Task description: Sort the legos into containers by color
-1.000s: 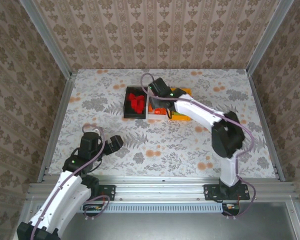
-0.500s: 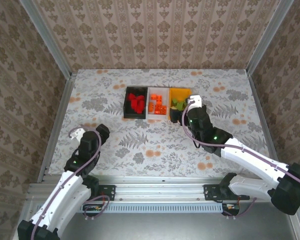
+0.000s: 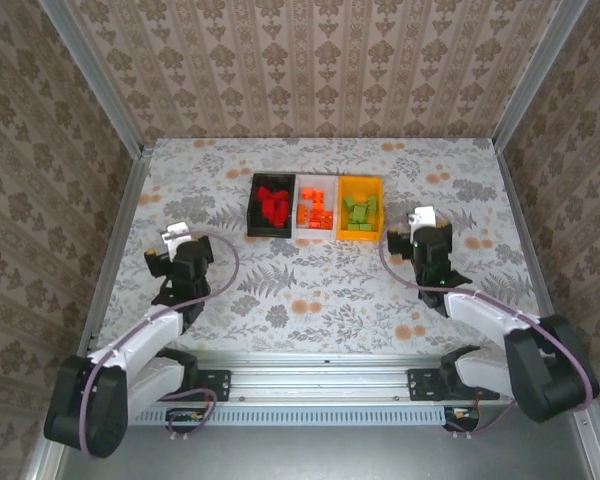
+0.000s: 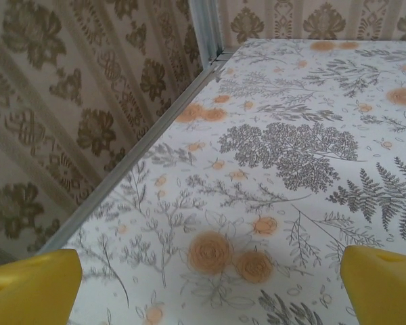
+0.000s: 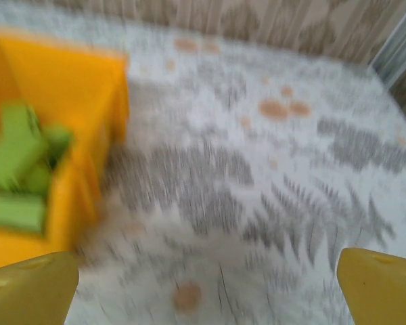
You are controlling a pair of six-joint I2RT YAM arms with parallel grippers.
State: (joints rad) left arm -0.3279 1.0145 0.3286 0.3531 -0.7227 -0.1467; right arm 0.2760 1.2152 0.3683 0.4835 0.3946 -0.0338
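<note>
Red small plastic bricks (image 3: pixel 273 203) lie heaped in a black rectangular open-top plastic bin (image 3: pixel 252 210). It is the leftmost of three like bins side by side in a row at the far middle of the floral-patterned desk (image 3: pixel 310 295).

Orange bricks (image 3: pixel 314 212) are in the white bin (image 3: pixel 317 181) at the centre. Light green bricks (image 3: pixel 358 210) are in the orange-yellow bin (image 3: pixel 379 200) on the right. Each bin holds one colour.

Right end effector (image 3: pixel 423 220): near the orange-yellow bin, off its right near corner, apart from it. Its wrist view is blurred. The yellow fingers (image 5: pixel 27 288) are spread wide with nothing between them, and the bin with its green bricks sits ahead to the left.

Left end effector (image 3: pixel 172 245): well apart from the row, to the left and nearer than the black bin. Its yellow fingers (image 4: pixel 27 284) are also spread wide, with bare patterned desk between them.
</note>
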